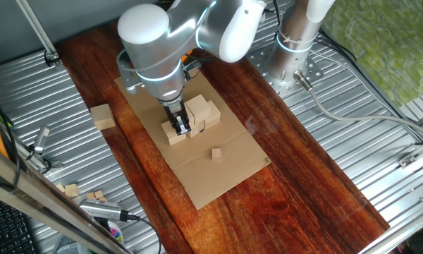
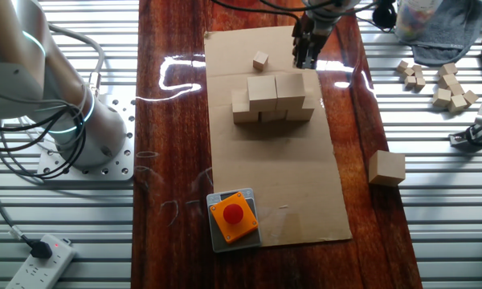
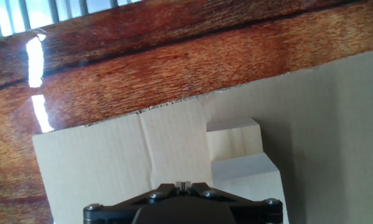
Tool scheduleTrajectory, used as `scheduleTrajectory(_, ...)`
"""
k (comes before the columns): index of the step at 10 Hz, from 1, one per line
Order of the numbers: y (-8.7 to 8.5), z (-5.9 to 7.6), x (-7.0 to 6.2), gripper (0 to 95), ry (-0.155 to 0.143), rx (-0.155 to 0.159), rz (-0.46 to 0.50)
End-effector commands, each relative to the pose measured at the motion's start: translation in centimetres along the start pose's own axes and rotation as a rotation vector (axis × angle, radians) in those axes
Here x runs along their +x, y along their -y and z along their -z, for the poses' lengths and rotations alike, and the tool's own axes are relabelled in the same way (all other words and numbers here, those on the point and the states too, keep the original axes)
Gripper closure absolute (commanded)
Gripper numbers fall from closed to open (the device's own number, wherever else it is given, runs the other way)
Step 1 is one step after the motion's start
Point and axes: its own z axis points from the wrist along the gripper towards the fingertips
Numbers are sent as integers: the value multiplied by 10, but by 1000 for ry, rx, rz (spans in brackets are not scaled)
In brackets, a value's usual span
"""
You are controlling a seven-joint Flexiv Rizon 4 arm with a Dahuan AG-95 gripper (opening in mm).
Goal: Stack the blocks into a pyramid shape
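The dark wooden tabletop (image 2: 177,120) carries a cardboard sheet (image 2: 281,185) on which the blocks (image 2: 273,98) stand as a half-built pyramid, two cubes over a lower row, with one spare block (image 2: 386,168) well apart at the tabletop's edge. The hand (image 2: 305,54) hangs just beside the pile; it is clenched, with nothing in it. A careless sideways move could knock the upper cubes off.
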Motion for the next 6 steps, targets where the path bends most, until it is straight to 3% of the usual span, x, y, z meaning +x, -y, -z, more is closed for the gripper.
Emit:
scheduleTrajectory(1, -1, -1, -1, 950, -3, 1, 0)
scheduleTrajectory(6, -1, -1, -1, 950, -16, -2, 25)
